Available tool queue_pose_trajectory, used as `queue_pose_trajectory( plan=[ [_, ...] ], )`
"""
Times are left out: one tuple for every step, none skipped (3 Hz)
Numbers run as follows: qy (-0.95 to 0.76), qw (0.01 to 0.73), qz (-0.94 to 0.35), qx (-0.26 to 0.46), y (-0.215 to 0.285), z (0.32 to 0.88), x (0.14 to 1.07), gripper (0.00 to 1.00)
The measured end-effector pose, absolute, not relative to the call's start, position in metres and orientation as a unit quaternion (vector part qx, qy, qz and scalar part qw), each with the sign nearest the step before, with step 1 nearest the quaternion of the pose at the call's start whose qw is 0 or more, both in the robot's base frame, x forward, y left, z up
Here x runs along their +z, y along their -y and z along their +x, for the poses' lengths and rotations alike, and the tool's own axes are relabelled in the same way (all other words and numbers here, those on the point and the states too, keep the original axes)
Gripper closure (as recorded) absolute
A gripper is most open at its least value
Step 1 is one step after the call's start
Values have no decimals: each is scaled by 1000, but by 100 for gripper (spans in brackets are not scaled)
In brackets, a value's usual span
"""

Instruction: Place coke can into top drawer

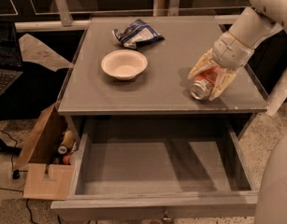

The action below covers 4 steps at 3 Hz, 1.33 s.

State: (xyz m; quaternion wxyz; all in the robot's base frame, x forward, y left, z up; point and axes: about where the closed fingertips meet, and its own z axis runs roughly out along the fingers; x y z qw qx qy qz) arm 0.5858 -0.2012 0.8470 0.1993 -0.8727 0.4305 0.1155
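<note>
The coke can lies on its side on the grey tabletop, near the front right edge, its silver end facing the front. My gripper comes in from the upper right. Its cream fingers are closing on both sides of the can. The top drawer is pulled open below the tabletop, its flat grey bottom bare. Its small knob shows at the bottom edge of the view.
A white round bowl sits at the middle left of the tabletop, with a blue-and-white snack bag behind it. A brown cardboard box with bottles stands on the floor at the left. A laptop is at the far left.
</note>
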Motion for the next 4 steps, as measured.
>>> queue_pose_trajectory(
  plan=[
    [-431, 199, -873, 115, 201, 586, 847, 65],
    [-431, 199, -873, 115, 201, 586, 847, 89],
    [-431, 199, -873, 115, 201, 586, 847, 100],
    [-434, 208, -870, 104, 199, 592, 847, 100]
  ],
)
